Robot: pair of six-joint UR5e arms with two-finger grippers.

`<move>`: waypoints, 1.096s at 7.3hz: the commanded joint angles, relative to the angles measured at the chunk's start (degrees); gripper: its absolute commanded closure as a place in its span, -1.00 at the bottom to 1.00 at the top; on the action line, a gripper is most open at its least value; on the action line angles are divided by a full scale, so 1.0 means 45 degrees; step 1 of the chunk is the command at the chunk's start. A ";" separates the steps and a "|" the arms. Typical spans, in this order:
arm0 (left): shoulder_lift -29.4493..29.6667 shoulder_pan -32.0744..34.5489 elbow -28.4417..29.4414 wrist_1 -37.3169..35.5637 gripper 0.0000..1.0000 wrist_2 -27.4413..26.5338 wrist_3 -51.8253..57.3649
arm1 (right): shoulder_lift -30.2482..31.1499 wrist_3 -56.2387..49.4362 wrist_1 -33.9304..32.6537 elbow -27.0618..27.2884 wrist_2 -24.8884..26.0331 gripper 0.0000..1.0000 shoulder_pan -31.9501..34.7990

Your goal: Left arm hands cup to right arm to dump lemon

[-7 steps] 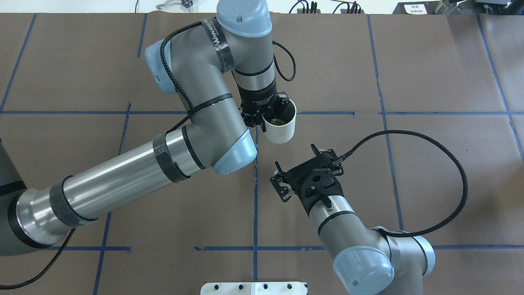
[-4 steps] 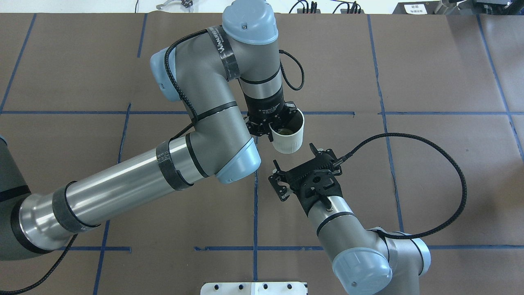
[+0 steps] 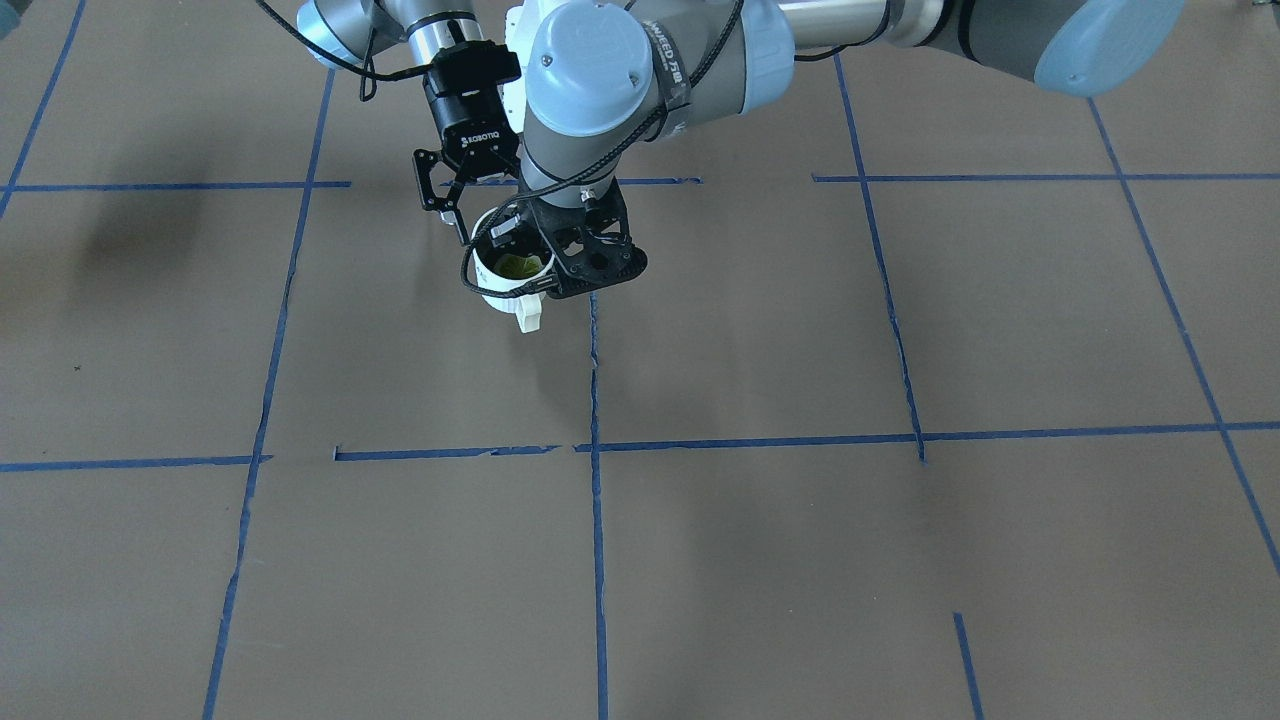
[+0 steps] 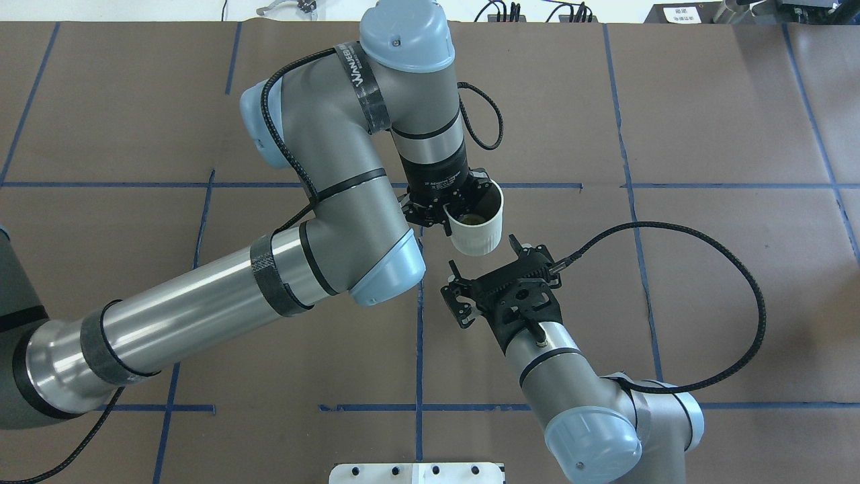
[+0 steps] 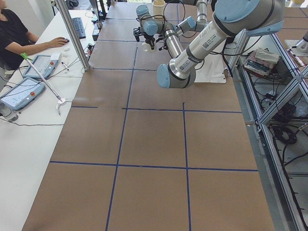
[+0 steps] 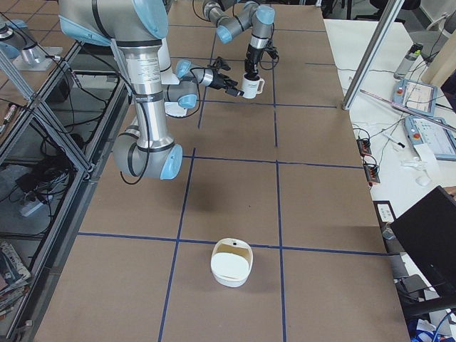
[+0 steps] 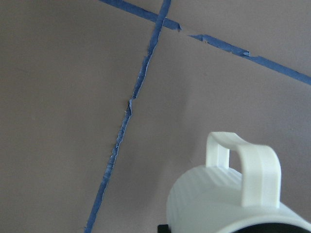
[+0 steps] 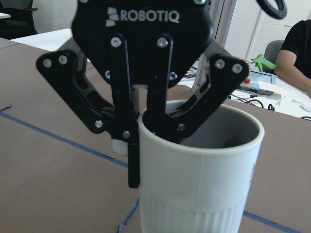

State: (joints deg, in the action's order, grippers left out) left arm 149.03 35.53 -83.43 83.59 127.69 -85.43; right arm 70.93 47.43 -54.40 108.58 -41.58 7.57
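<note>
Item: cup – upright, lifted off table, hung from L gripper, which pinches the rim, one finger inside, one outside; handle on far side from R gripper
Lemon – inside cup, at bottom, just below L fingertips
R gripper – jaws spread, empty, cup wall just ahead of it, no contact seen
Status, est.: pickup done, cup at meeting pt; handover not yet made
Left to do: R closes on cup body, L lets go, R tips cup, lemon out
</note>
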 commanded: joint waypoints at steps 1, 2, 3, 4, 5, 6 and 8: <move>-0.0012 -0.0062 -0.0150 -0.0022 1.00 0.0042 -0.0039 | -0.0001 0.0046 0.0018 -0.0008 0.0002 -1.00 -0.0004; -0.0032 -0.0121 -0.0189 -0.0061 1.00 0.0023 -0.0059 | -0.0001 0.0046 0.0018 -0.0008 0.0002 -1.00 -0.0004; -0.0071 -0.0121 -0.0248 -0.0100 1.00 0.0042 -0.0098 | -0.0001 0.0046 0.0018 -0.0027 0.0002 -1.00 -0.0004; -0.0129 -0.0121 -0.0422 -0.0197 1.00 0.0023 -0.0118 | -0.0001 0.0046 0.0018 -0.0027 0.0002 -1.00 -0.0004; -0.0574 -0.0218 -0.0965 -0.0198 1.00 0.0022 -0.0137 | -0.0001 0.0046 0.0018 -0.0027 0.0002 -1.00 -0.0004; -0.0811 -0.0393 -0.1377 -0.0178 1.00 0.0022 -0.0137 | -0.0001 0.0046 0.0018 -0.0027 0.0002 -1.00 -0.0023; -0.0775 -0.0531 -0.1478 -0.0198 1.00 0.0022 -0.0157 | -0.0020 0.0066 0.0018 -0.0047 0.0002 -1.00 -0.0042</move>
State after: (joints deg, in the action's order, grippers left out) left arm 145.65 33.50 -89.53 82.72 127.82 -86.09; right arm 70.86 47.70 -54.32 108.44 -41.55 7.14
